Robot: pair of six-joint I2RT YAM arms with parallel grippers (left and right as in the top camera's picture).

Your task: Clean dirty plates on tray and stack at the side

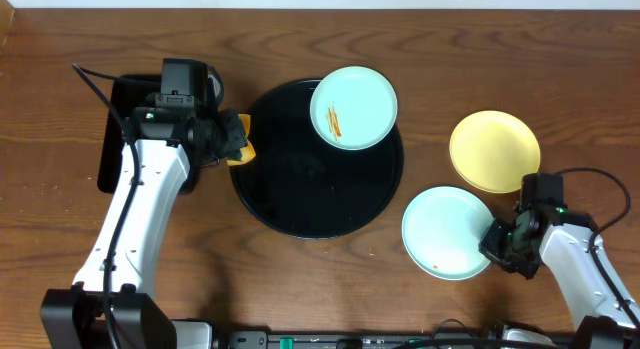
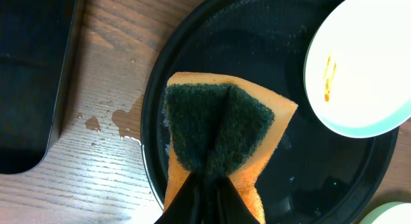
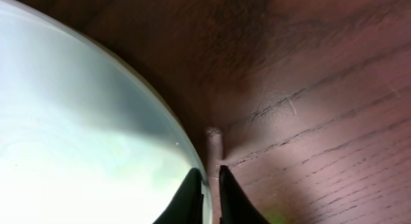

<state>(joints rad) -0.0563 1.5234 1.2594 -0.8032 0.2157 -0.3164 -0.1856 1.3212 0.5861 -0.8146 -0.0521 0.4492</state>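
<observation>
A pale mint plate point(image 1: 353, 108) with orange sauce streaks lies on the far right rim of the round black tray point(image 1: 290, 204); it shows in the left wrist view point(image 2: 366, 63) over the tray point(image 2: 257, 31). My left gripper point(image 1: 236, 139) is shut on an orange sponge with a green scouring face point(image 2: 218, 131) above the tray's left edge. A second mint plate point(image 1: 447, 232) lies on the table right of the tray. My right gripper point(image 1: 497, 241) is shut on its right rim point(image 3: 209, 176). A pale yellow plate point(image 1: 494, 151) lies on the table beyond it.
A rectangular black tray point(image 1: 125, 124) sits at the far left, also in the left wrist view point(image 2: 29, 83). Water drops point(image 2: 119, 118) lie on the wood between it and the round tray.
</observation>
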